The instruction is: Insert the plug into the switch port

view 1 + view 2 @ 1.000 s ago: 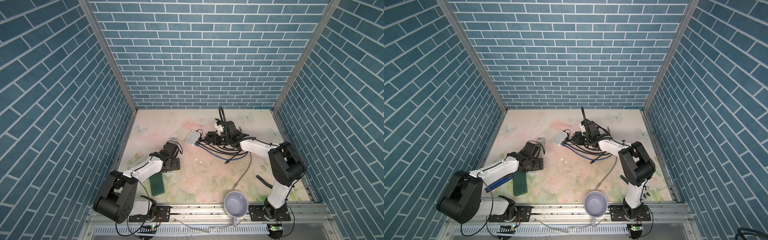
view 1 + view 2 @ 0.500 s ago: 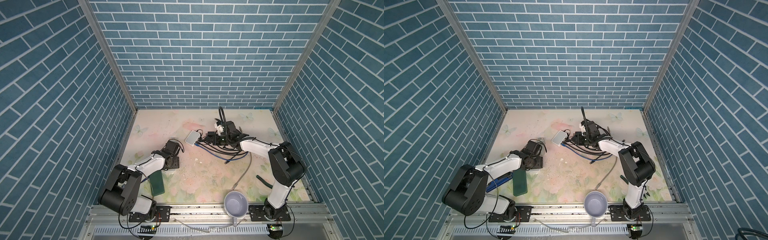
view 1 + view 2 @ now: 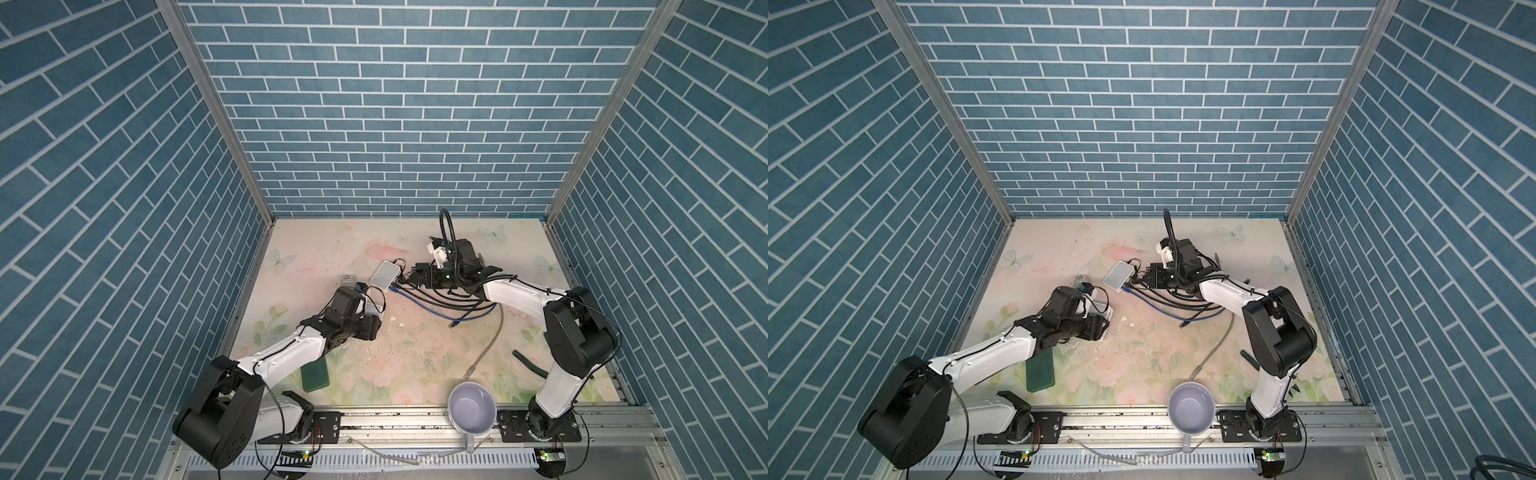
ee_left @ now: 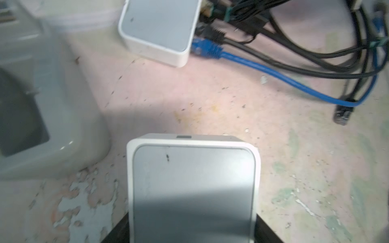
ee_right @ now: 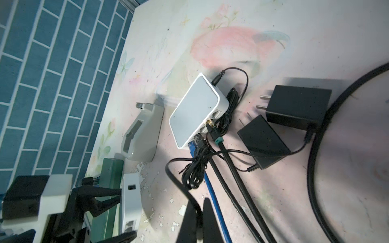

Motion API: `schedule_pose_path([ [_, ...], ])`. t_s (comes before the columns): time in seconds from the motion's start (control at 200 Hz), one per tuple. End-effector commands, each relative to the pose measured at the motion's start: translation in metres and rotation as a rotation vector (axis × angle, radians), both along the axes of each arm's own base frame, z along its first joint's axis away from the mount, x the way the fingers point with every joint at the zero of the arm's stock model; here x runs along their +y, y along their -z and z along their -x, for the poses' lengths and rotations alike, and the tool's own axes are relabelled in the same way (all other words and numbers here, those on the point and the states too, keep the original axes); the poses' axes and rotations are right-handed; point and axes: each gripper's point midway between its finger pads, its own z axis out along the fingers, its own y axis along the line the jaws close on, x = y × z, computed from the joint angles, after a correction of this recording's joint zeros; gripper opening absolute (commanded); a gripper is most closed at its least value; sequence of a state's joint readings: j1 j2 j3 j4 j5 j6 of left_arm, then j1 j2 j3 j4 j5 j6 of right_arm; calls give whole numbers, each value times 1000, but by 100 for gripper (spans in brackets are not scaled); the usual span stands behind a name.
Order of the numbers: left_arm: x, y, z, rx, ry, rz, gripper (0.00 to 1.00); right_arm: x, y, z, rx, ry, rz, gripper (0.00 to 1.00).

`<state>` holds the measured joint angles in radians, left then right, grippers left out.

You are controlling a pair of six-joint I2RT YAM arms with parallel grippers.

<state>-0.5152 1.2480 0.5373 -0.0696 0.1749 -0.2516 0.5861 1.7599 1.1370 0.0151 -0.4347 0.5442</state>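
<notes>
One switch gripped in left jaws, blue plug apart, against second switch

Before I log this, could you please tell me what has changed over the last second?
The left gripper edged toward the middle of the table, and its fingers now clamp the white switch. The right gripper, cabled switch, mug and green block stayed put.

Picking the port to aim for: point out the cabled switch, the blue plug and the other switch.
cabled switch (image 5: 196, 111), right wrist view, middle of its grey top.
blue plug (image 4: 207, 49), left wrist view, its ribbed boot.
other switch (image 4: 193, 189), left wrist view, middle of its grey top.
</notes>
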Motion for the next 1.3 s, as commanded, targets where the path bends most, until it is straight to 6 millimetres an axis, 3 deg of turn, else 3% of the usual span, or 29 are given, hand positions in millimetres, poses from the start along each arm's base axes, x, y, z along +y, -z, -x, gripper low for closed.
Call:
schedule_pose_path([
  [0.0, -28, -27, -9, -176, 125, 86, 43, 4, -34, -1, -50, -20, -69, 0],
  [0.17, -55, -49, -18, -344, 229, 143, 44, 4, -46, 1, -77, -25, -93, 0],
  [0.49, -103, -64, -21, -560, 426, 172, 46, 5, -52, 6, -97, -50, -114, 0],
  [0.805, -118, -74, -21, -788, 513, 228, 46, -7, -52, 15, -191, -46, -107, 0],
  [1.1, -120, -63, -28, -818, 503, 220, 46, -15, -65, 23, -265, -46, -121, 0],
  [1.295, -119, -60, -32, -818, 488, 204, 45, -8, -69, 35, -253, -99, -190, 0],
])
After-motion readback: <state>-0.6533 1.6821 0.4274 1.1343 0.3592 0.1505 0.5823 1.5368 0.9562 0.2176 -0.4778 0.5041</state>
